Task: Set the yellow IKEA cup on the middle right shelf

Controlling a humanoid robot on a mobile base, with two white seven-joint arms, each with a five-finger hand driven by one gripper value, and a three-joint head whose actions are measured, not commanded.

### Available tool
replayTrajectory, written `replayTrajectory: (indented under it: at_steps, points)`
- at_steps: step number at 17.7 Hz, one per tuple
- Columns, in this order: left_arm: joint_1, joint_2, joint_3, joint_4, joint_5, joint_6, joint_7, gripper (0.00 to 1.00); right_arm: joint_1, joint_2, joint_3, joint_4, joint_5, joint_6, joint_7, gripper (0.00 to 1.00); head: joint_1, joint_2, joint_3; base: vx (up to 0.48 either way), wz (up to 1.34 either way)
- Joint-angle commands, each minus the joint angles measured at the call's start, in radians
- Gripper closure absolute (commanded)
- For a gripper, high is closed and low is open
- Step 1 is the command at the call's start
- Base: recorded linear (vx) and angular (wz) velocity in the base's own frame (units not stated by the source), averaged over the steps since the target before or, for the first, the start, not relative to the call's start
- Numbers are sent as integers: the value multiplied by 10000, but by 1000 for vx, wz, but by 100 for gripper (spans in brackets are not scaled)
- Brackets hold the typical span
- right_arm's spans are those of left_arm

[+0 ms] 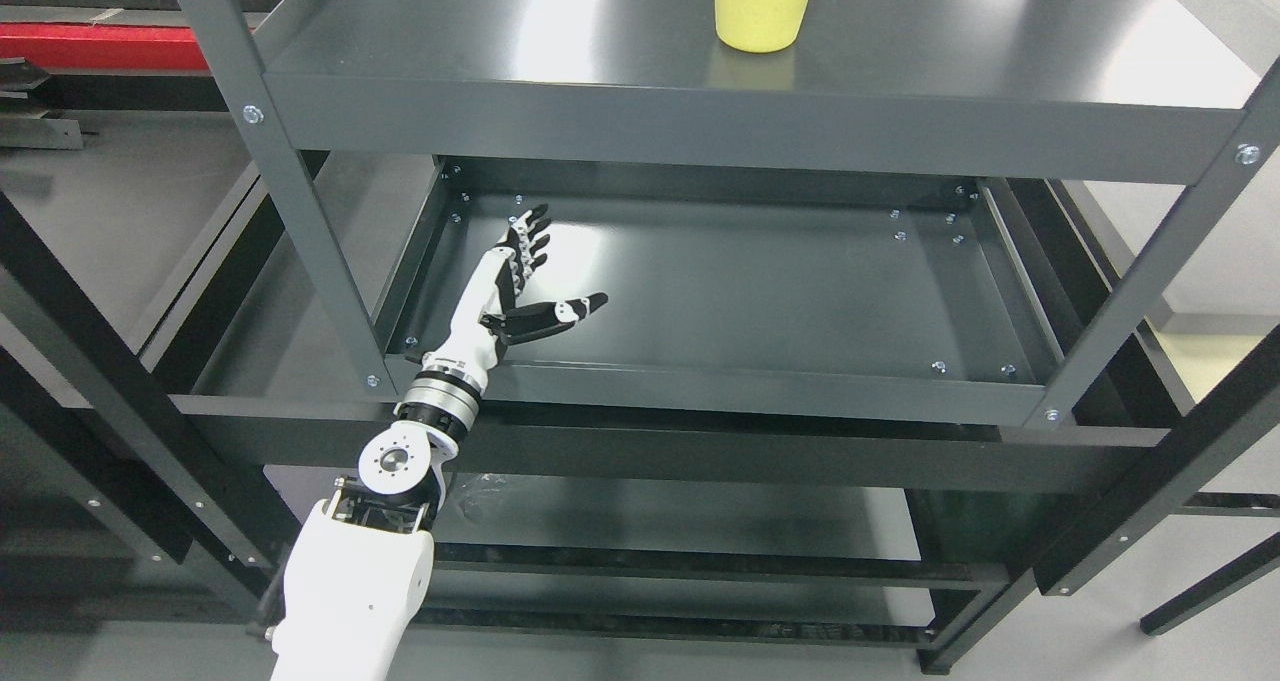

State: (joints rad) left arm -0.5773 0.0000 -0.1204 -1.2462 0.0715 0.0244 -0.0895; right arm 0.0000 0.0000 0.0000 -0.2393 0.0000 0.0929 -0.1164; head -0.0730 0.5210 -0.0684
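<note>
Grey shelf (760, 121), yellow cup (762, 6) atop

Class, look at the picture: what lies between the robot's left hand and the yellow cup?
In the head view, the front edge of the upper shelf crosses between the open left hand below and the yellow cup above; otherwise bare grey metal.

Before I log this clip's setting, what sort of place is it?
Probably a lab or workshop: bare grey metal shelving, a smooth grey floor, and only a yellow cup shelved, left robot hand open.
</note>
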Motion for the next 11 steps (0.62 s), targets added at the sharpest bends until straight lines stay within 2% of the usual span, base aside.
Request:
replayTrajectory:
  at_steps: [1, 11]
  points:
    - [-301, 175, 882, -86, -71, 63, 5, 1, 138, -175, 169, 0, -245, 7, -2, 1, 0, 0, 0, 0, 0]
    - [-317, 175, 897, -56, -56, 79, -10, 1, 138, -175, 169, 0, -245, 7, -2, 1, 0, 0, 0, 0, 0]
